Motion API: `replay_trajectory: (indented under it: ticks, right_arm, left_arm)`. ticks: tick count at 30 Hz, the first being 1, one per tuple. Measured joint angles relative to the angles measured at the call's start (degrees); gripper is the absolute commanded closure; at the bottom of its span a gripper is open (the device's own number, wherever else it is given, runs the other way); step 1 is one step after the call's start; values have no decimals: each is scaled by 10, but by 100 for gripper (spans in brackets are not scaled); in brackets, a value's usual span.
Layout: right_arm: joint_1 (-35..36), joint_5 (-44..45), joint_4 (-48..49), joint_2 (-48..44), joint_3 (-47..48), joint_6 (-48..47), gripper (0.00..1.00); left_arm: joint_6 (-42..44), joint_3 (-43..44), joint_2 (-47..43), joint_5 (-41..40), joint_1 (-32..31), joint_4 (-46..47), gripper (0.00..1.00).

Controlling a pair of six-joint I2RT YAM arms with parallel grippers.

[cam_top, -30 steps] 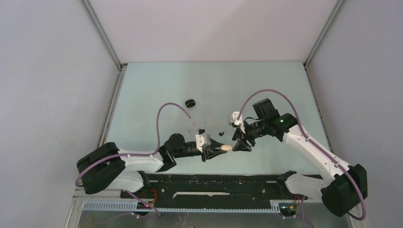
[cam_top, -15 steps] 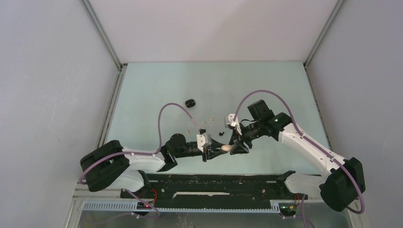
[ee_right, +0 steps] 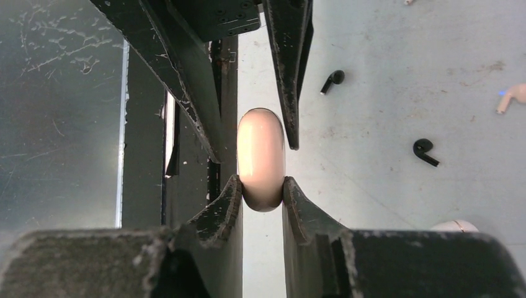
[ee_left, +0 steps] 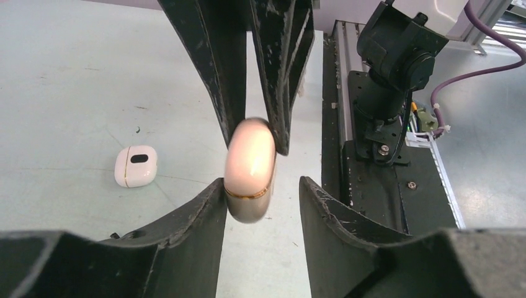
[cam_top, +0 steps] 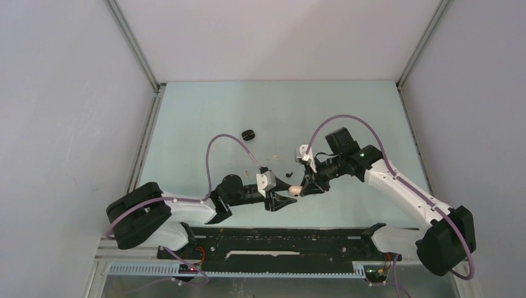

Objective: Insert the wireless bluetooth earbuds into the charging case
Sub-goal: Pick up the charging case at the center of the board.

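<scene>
Work surface: a pale green tabletop [cam_top: 205,112], matte, with scuffs and fine dark specks visible in both wrist views. Enclosure: plain white panels at the back [cam_top: 279,37], left [cam_top: 62,124] and right [cam_top: 477,93]. They meet at two aluminium corner posts [cam_top: 133,45] that slant outward toward the top. Near edge: a black base plate [cam_top: 279,239] runs across the table's width, its top heavily scratched. Below it lies a white slotted cable duct [cam_top: 142,269].
</scene>
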Motion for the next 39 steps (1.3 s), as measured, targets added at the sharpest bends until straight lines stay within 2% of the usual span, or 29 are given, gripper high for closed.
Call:
replay_trajectory:
  ticks: [12, 18, 35, 39]
  right_arm:
    - [-20, -4, -21, -42, 0, -12, 88]
    - [-20, -4, -22, -46, 0, -18, 87]
    - [-18, -14, -20, -39, 0, -8, 85]
    - [-18, -16, -17, -31, 0, -2, 84]
  left_arm:
    - [-57, 4, 85, 45, 5, 103, 60]
    - [-101, 4, 119, 65, 17, 166, 61]
    - [-116, 4, 125, 68, 20, 187, 67]
    - [-115, 4, 125, 68, 21, 181, 73]
